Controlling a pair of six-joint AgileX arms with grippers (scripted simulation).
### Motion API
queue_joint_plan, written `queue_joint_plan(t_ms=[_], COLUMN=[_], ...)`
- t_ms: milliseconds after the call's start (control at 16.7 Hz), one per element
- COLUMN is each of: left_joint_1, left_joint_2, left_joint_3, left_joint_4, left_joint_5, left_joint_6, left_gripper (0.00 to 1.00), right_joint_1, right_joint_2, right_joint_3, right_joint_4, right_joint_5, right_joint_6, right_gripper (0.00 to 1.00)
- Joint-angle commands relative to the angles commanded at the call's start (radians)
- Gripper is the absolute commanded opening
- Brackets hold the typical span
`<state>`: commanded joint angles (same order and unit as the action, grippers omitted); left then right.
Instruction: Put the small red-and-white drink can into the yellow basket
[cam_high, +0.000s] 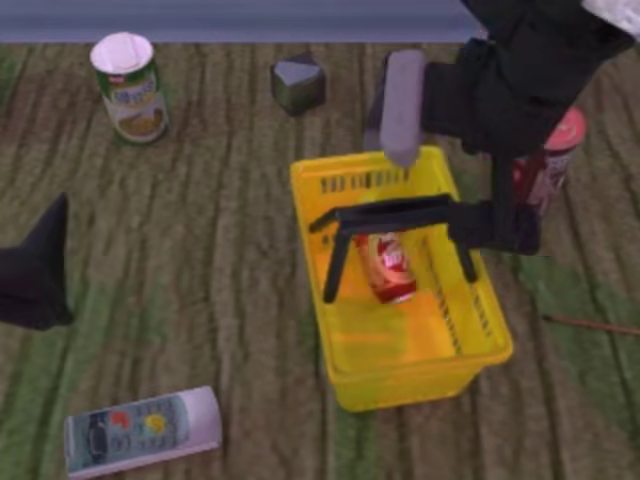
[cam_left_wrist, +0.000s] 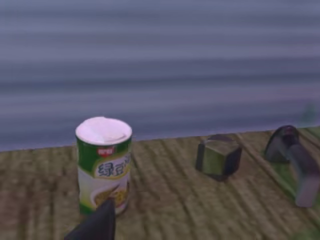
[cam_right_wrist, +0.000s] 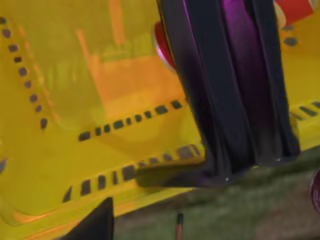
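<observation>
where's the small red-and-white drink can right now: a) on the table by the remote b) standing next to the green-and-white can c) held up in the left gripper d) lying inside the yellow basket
d: in the top view the small red-and-white drink can lies on its side on the floor of the yellow basket, under the black handles.

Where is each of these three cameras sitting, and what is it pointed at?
Top view: above the table, looking down on the yellow basket holding the small red-and-white drink can; both arms show.
Left wrist view: on the left arm, facing the green-and-white can; a dark fingertip shows.
Right wrist view: on the right arm, close against the basket's wall.
Shared: top and left wrist views show the green-and-white can; top and right wrist, the basket.
</observation>
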<state>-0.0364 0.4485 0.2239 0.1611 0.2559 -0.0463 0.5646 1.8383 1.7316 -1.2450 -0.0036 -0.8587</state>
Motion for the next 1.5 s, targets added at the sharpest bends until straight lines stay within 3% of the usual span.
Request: queue_joint_plan(t_ms=[240, 480, 1320, 1500], left_joint_1=[0.038, 0.055, 0.056, 0.056], left_joint_2=[-0.303, -0.440, -0.448, -0.448], left_joint_3=[-0.147, -0.219, -0.224, -0.224], left_joint_4=[-0.110, -0.158, -0.161, -0.161], left_joint_5=[-0.163, -0.250, -0.256, -0.256], left_joint_6=[0.025, 0.045, 0.046, 0.046], left_gripper=[1.00, 1.00, 1.00, 1.00], right_joint_1=[0.080, 0.118, 0.122, 0.122], right_joint_2=[0.253, 0.358, 0.352, 0.352], right_joint_3=[0.263, 0.382, 0.290, 0.290], right_joint_4=[-0.166, -0.239, -0.157, -0.157], right_joint_5=[0.003, 0.006, 0.007, 0.007], right_joint_6=[-0.123, -0.181, -0.184, -0.184], right_gripper=[1.00, 1.00, 1.00, 0.77])
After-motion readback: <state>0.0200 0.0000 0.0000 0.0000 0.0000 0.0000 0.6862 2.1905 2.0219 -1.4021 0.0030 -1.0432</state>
